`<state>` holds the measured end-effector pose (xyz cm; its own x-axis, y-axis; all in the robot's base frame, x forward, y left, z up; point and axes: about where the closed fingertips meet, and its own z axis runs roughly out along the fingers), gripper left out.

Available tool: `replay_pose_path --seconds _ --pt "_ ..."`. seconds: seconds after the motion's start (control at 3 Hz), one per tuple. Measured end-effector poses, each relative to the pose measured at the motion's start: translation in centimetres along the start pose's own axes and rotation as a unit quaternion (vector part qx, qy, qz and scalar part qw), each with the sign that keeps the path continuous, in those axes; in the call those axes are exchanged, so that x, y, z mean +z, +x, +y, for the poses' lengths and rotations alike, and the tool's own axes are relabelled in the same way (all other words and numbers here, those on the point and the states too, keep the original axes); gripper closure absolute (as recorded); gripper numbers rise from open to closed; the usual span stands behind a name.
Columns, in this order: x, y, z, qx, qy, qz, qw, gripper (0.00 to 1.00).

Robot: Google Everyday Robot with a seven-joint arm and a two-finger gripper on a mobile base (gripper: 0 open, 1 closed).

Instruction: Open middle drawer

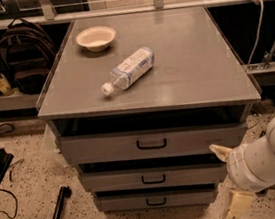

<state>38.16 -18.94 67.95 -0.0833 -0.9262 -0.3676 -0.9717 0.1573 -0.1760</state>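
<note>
The middle drawer (196,173) is the second of three grey drawers in the cabinet, closed, with a small black loop handle (153,179) centred on its front. My gripper (228,178) is at the lower right, on a white arm, just off the right end of the drawer fronts. Its two cream fingers are spread: one fingertip (217,151) sits near the gap between the top and middle drawers, the other (238,206) hangs lower beside the bottom drawer. It holds nothing and is well right of the handle.
The taller top drawer (107,148) and the low bottom drawer (119,203) are closed. On the cabinet top (191,59) lie a plastic bottle (128,70) and a small bowl (96,38). A backpack (21,53) is at the left and a black stand leg (53,218) lies on the floor.
</note>
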Motion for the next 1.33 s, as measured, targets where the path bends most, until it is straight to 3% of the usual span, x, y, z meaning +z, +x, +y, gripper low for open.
replay_pose_path --seconds 0.67,1.33 --pt "9.2 4.5 1.7 -0.002 0.004 -0.045 0.9990 0.00" --pt "10.1 4.9 1.9 -0.012 0.006 -0.026 0.9996 0.00"
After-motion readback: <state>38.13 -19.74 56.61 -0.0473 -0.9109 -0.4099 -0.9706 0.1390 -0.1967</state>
